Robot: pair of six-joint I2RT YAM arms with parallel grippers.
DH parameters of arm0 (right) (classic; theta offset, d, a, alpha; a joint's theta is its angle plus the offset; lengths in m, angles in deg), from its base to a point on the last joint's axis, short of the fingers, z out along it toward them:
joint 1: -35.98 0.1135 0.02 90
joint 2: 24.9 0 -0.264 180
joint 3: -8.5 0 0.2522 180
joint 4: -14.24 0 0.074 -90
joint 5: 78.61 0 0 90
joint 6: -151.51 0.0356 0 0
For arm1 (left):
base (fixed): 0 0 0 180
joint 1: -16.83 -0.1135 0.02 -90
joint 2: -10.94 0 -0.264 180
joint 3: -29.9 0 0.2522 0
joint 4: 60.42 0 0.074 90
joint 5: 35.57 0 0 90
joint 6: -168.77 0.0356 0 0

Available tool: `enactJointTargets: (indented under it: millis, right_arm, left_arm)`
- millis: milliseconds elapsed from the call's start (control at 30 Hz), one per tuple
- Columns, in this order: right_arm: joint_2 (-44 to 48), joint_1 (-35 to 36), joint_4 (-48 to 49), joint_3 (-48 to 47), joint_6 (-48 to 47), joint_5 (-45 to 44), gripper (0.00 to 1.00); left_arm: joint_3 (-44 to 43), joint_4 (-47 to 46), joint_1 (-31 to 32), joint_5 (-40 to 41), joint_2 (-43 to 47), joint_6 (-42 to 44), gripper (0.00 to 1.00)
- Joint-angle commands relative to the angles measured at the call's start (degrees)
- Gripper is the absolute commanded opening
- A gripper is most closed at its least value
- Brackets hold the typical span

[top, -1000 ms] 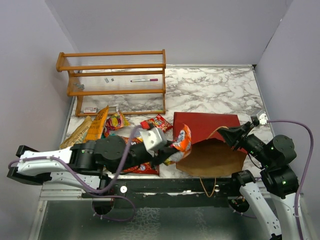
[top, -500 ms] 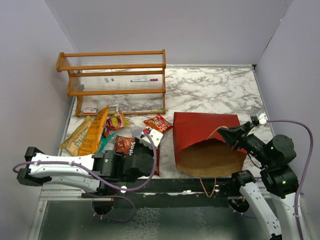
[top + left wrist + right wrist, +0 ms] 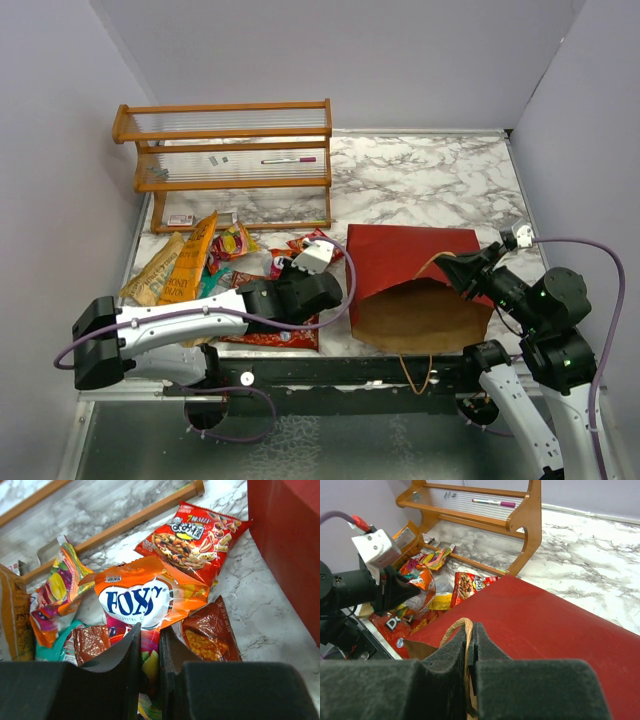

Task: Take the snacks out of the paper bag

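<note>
Several snacks point(image 3: 125, 605) are seen heaped on a white, grey-veined marble table point(image 3: 235, 605) in the left wrist view. The left gripper point(image 3: 149, 637) is shown with its jaws drawn narrow, pinched on an orange packet point(image 3: 145, 597) that is held above the heap. A red packet point(image 3: 192, 540) is laid flat beyond it, just beside the dark red wall of the bag point(image 3: 290, 545). A wooden rail of the rack point(image 3: 125, 525) is seen across the top.

In the right wrist view, the right gripper point(image 3: 470, 637) is shown fully closed on the bag's twisted paper handle point(image 3: 456, 626), whose loop is raised between the fingers. The bag's red side is spread out behind and to the right. The rack is seen beyond it, with a pen point(image 3: 492, 502) laid on its upper shelf and marble stretching away to the right.

From above, the table is seen closed in by plain lilac-grey walls point(image 3: 330, 60) at the far end and on both sides. The rack is set at the far left. The bag is laid on its side right of centre, with its tan mouth turned to the near edge. The snacks are spread on the marble to its left, in front of the rack. The left arm is stretched low over them, and the right gripper is held at the right of the bag's mouth.
</note>
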Motion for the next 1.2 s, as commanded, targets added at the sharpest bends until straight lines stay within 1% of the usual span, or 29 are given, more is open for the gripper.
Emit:
enactJointTargets:
  millis: [0, 33, 67, 167, 233, 267, 333, 400, 467, 500, 567, 600, 633, 700, 767, 900, 1033, 1100, 1167]
  right_arm:
    - [-0.1, 0.1, 1.0, 0.4, -0.3, -0.9, 0.02]
    - [-0.2, 0.1, 1.0, 0.4, -0.2, -0.9, 0.02]
    - [-0.3, 0.1, 1.0, 0.4, -0.2, -0.9, 0.02]
    - [-0.3, 0.1, 1.0, 0.3, -0.2, -0.9, 0.02]
    - [-0.2, 0.1, 1.0, 0.4, -0.2, -0.9, 0.02]
    - [-0.2, 0.1, 1.0, 0.4, -0.2, -0.9, 0.02]
    - [-0.2, 0.1, 1.0, 0.4, -0.1, -0.9, 0.02]
    - [-0.2, 0.1, 1.0, 0.3, -0.2, -1.1, 0.02]
    - [0.0, 0.1, 1.0, 0.3, -0.2, -1.3, 0.02]
    - [0.1, 0.1, 1.0, 0.1, -0.1, -1.4, 0.02]
    - [0.4, 0.1, 1.3, 0.0, -0.1, -1.0, 0.02]
    - [0.5, 0.1, 1.6, -0.1, -0.1, -0.6, 0.02]
    - [0.5, 0.1, 2.0, -0.2, -0.1, -0.1, 0.02]
    - [-0.2, 0.1, 2.8, -0.8, 0.4, 1.1, 0.02]
    - [-2.0, 0.1, 4.0, -2.7, 1.2, 2.8, 0.02]
    - [-7.8, 0.1, 5.0, -10.0, 5.2, 4.0, 0.02]
    - [-13.5, 0.1, 5.5, -17.6, 12.3, 1.4, 0.02]
    - [-16.4, 0.1, 4.3, -21.5, 15.1, 0.7, 0.02]
    - [-18.8, 0.1, 2.3, -23.9, 19.2, -1.9, 0.02]
  left_arm:
    - [1.4, -4.5, -1.3, -6.2, -1.8, 0.6, 0.00]
    - [1.9, -4.9, -1.5, -7.1, -2.6, 0.4, 0.01]
    - [2.4, -5.6, -1.6, -8.3, -3.2, 0.3, 0.04]
    - [4.0, -6.9, -2.0, -11.3, -5.4, -0.4, 0.23]
    - [3.9, -6.5, -2.2, -12.3, -6.8, -1.3, 0.32]
    - [3.5, -5.9, -2.3, -12.7, -7.2, -1.5, 0.36]
    - [2.2, -5.0, -2.4, -13.7, -6.8, -1.7, 0.39]
    - [1.0, -5.3, -2.6, -15.2, -5.0, -1.1, 0.45]
    - [-0.1, -6.0, -2.6, -16.0, -1.7, -1.0, 0.55]
    - [-0.4, -6.6, -2.7, -16.5, 0.0, -0.9, 0.63]
    - [-0.7, -7.7, -2.8, -17.4, 3.8, -0.5, 0.75]
    - [-0.8, -8.2, -2.9, -17.9, 5.5, -0.5, 0.80]
    - [-0.9, -8.4, -2.9, -18.5, 7.2, -0.5, 0.83]
    - [-0.9, -8.1, -2.9, -19.2, 10.1, -0.8, 0.86]
    - [-1.0, -7.1, -3.0, -19.2, 12.5, -2.0, 0.87]
    - [-0.3, -5.3, -3.0, -18.5, 16.7, -4.1, 0.87]
    - [1.5, -5.0, -3.0, -18.6, 21.3, -6.2, 0.87]
    - [2.3, -5.0, -3.0, -18.8, 23.3, -6.9, 0.87]
    - [2.7, -4.8, -3.0, -19.0, 25.2, -7.6, 0.87]
